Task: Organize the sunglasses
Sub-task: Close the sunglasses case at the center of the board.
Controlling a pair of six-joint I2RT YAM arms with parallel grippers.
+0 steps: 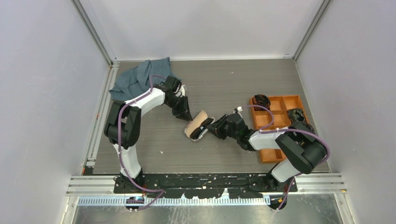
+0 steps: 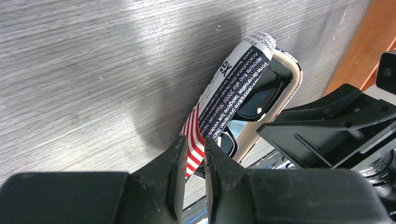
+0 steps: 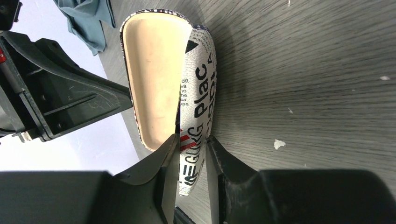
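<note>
The white patterned case stands open in the middle of the table, between both grippers. In the left wrist view the sunglasses lie inside it, glossy black with dark lenses, between the printed half and the beige-rimmed half. My left gripper is shut on the red-striped end of the case. My right gripper is closing on the printed shell of the case, beside its beige-lined half. The sunglasses are hidden in the right wrist view.
An orange compartment tray sits at the right, holding black coiled bundles. A blue-grey cloth lies at the back left, behind the left arm. White walls close in the table on three sides.
</note>
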